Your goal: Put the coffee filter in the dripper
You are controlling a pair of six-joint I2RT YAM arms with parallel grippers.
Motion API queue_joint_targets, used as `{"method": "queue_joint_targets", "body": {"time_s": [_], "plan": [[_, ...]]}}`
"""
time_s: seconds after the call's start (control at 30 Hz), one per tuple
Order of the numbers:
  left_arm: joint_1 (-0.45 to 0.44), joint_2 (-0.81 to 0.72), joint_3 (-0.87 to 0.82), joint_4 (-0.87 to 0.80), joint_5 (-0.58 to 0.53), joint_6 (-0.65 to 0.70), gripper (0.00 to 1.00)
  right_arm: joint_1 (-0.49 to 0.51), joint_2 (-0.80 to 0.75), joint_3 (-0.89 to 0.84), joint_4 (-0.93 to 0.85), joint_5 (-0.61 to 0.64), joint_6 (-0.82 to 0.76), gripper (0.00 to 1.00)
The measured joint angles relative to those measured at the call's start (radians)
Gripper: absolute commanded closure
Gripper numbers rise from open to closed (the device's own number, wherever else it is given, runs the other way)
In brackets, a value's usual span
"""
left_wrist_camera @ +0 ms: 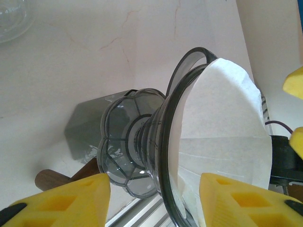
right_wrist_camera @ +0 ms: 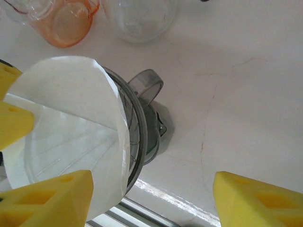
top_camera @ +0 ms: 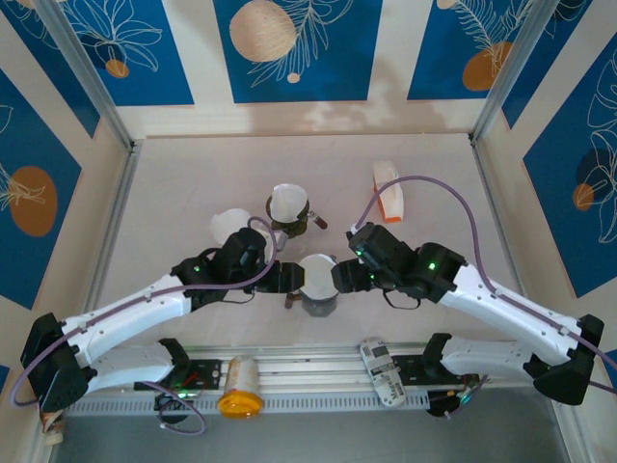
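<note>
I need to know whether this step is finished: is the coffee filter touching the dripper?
Touching. In the left wrist view, the coffee filter lies inside the cone of the dripper, with its paper against the inner wall right behind the rim.

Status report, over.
Left gripper open, right gripper open, flanking dripper. Coffee filter sits in dripper, edge above rim. Orange cup behind, apart.

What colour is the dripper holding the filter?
The dripper is smoky transparent grey; left wrist view shows it best.

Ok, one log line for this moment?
filter in dripper | left gripper jaws open | right gripper jaws open
</note>
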Motion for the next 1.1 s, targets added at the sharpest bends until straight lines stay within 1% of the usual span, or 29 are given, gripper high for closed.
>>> {"method": "queue_joint_targets", "body": {"time_s": [0.3, 0.43, 0.57, 0.67, 0.73, 0.87, 0.97, 1.03, 1.1], "plan": [[0.000, -0.044, 0.018, -0.022, -0.029, 0.010, 0.18, 0.000, -0.029, 0.003, -0.004, 0.039, 0.000, 0.31], [0.000, -0.061, 0.060, -0.054, -0.059, 0.025, 0.11, 0.000, -0.045, 0.008, -0.003, 0.059, 0.002, 0.31], [0.015, -0.099, 0.102, -0.109, -0.125, 0.053, 0.05, 0.000, -0.068, 0.008, 0.002, 0.079, 0.004, 0.31], [0.060, -0.162, 0.128, -0.157, -0.188, 0.074, 0.05, 0.000, -0.093, 0.007, 0.008, 0.092, 0.005, 0.32], [0.126, -0.213, 0.143, -0.180, -0.220, 0.079, 0.09, 0.000, -0.109, 0.006, 0.015, 0.097, 0.007, 0.32], [0.289, -0.302, 0.167, -0.229, -0.284, 0.098, 0.32, 0.000, -0.138, -0.005, 0.025, 0.106, 0.008, 0.32], [0.406, -0.351, 0.169, -0.267, -0.320, 0.105, 0.45, -0.001, -0.156, -0.018, 0.029, 0.107, 0.008, 0.32], [0.489, -0.368, 0.167, -0.281, -0.324, 0.101, 0.52, -0.001, -0.166, -0.028, 0.031, 0.107, 0.008, 0.32], [0.590, -0.377, 0.153, -0.277, -0.301, 0.097, 0.61, -0.001, -0.177, -0.036, 0.034, 0.107, 0.008, 0.32]]}}
